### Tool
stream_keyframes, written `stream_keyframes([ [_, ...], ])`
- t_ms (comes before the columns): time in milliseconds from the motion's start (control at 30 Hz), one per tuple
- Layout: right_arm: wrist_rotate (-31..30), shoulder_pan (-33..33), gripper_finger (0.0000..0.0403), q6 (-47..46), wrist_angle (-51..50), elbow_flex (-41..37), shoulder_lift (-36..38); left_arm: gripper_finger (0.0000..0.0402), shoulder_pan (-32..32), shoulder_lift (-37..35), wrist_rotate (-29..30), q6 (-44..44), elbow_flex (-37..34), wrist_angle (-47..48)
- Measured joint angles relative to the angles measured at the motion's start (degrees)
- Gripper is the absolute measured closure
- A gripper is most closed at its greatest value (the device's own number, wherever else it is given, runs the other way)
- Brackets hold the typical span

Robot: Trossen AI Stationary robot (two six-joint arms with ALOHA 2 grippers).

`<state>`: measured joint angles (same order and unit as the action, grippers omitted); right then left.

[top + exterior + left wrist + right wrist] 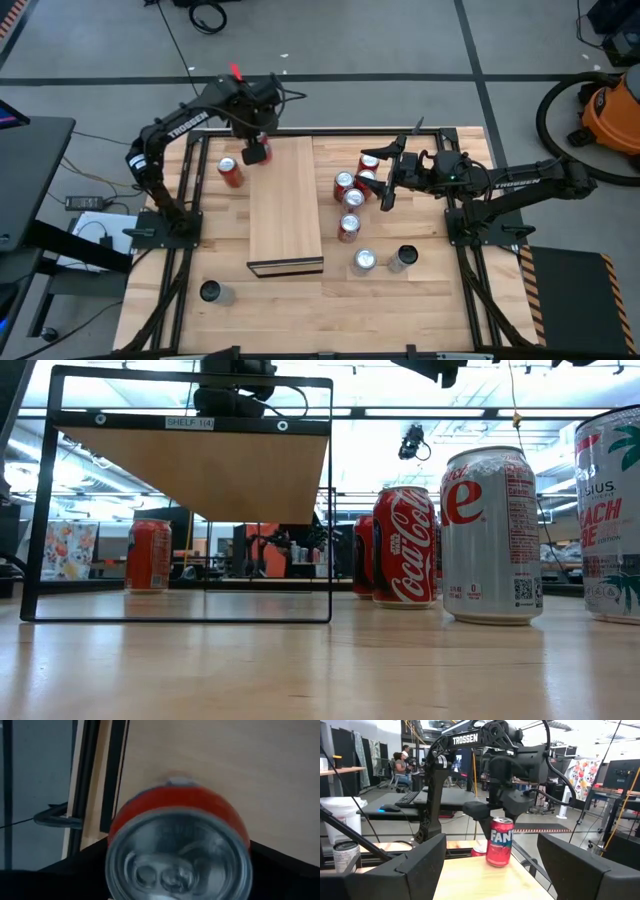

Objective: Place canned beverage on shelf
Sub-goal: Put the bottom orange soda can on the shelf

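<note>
High view: the left gripper hangs over the far left corner of the shelf, a long pale wood board lying on the slatted worktop, with a red Fanta can standing upright on that corner between its fingers. From the right wrist view the can rests on the shelf top near its edge, the left arm's dark fingers flanking it; whether they touch its sides cannot be told, so the gripper is either loosely around the can or just let go. The left wrist view looks straight down on the can's silver lid, with the pale shelf surface beyond it.

The right gripper is held level off the shelf's right side, fingers parted and gripping nothing, well above a cluster of red cans. Nearer the front stand a silver can and a dark-topped can; another red can stands left of the shelf and a dark can sits near the front left corner of the worktop.

The low view shows the shelf's open end in its dark frame, with a Coca-Cola can and a silver Diet Coke can to its right.
</note>
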<state>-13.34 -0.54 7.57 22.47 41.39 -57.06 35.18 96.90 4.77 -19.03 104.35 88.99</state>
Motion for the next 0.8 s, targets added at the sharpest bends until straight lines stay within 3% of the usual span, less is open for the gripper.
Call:
stream_keyframes([
  [133, 0.04, 0.02, 0.0080, 0.00, -0.01, 0.00, 0.00, 0.0028, -1.16, 0.02, 0.80, -0.15, -0.04, -0.95],
  [333, 0.09, 0.02, 0.0080, 0.00, -0.20, 0.00, 0.00, 0.0029, -2.65, -0.49, 5.10, -1.43, -0.06, -0.98],
  [800, 0.09, 0.02, 0.0080, -0.02, -0.69, -0.02, -0.04, 0.0034, -3.95, -9.95, 4.31, -1.13, -0.06, -9.52],
])
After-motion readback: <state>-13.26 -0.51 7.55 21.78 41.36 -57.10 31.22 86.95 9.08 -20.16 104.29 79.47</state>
